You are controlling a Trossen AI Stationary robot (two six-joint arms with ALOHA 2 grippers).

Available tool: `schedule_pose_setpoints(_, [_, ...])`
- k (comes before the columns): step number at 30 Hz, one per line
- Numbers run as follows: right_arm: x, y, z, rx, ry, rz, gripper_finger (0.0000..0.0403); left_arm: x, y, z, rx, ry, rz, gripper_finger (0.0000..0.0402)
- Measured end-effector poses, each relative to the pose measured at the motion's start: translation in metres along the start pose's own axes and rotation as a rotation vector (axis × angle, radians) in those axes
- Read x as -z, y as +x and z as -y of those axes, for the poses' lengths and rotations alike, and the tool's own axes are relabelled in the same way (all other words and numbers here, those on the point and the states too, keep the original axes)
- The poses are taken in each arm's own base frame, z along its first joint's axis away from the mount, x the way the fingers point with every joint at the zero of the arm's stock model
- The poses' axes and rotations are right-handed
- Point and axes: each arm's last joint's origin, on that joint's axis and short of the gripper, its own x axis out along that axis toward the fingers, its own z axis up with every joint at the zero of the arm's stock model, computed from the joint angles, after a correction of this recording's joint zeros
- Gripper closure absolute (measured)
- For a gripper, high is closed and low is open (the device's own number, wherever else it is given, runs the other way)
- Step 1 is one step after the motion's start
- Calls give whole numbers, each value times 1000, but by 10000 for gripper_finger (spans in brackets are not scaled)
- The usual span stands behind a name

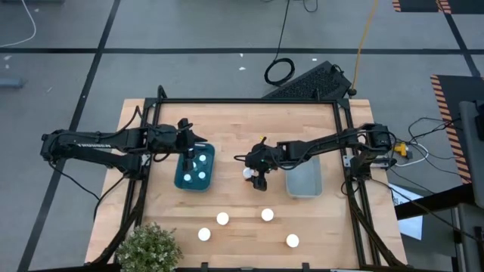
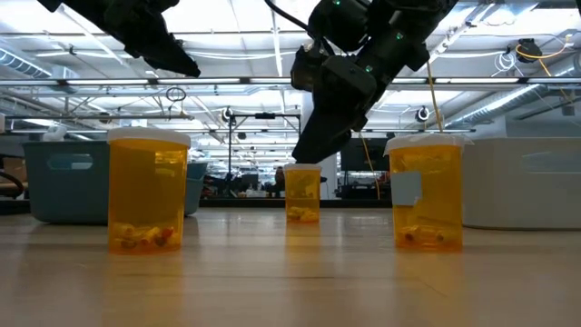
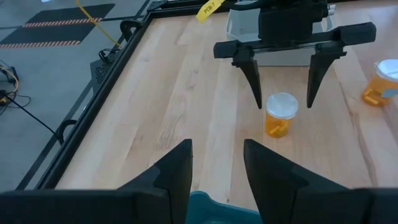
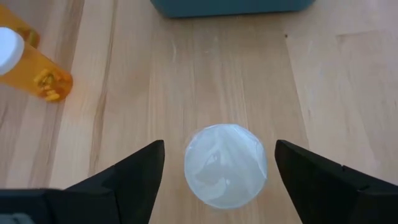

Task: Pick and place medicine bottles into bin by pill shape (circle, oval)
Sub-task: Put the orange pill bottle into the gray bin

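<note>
A medicine bottle (image 4: 225, 165) with a white cap and amber body stands upright on the wooden table near its middle. My right gripper (image 4: 219, 148) hangs open above it, one finger on either side of the cap, touching nothing; the left wrist view shows the same bottle (image 3: 280, 118) between those fingers. My left gripper (image 3: 216, 163) is open and empty over the far end of the teal bin (image 1: 181, 180), which holds three white-capped bottles (image 1: 201, 168). Several more bottles (image 1: 267, 215) stand near the table's front edge.
A grey bin (image 1: 304, 181) sits just right of my right gripper. A potted plant (image 1: 148, 248) stands at the front left corner. A black frame (image 1: 242, 101) rims the table. Bare wood lies between the two bins and the front bottles.
</note>
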Motion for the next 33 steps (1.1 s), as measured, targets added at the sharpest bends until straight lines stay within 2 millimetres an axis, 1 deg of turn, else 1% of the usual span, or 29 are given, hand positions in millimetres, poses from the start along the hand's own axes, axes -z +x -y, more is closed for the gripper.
schedule_pose_setpoints(3, [1, 2, 0, 1, -16, -4, 114, 0, 0, 0, 0, 0, 0, 254])
schedule_pose_setpoints(9, [8, 18, 2, 4, -26, -31, 113, 0, 0, 0, 0, 0, 0, 254])
schedule_pose_setpoints(11, [9, 20, 3, 5, -27, -37, 114, 0, 0, 0, 0, 1, 0, 254])
schedule_pose_setpoints(17, [6, 16, 2, 3, -30, -18, 134, 0, 0, 0, 0, 8, 0, 254])
schedule_pose_setpoints(26, [5, 13, 2, 3, -57, -14, 198, 0, 0, 0, 0, 10, 0, 254])
schedule_pose_setpoints(29, [4, 12, 2, 3, -59, -12, 201, 0, 0, 0, 0, 10, 0, 254])
schedule_pose_setpoints(33, [1, 7, 1, 1, -60, 4, 183, 0, 0, 0, 0, 9, 0, 254])
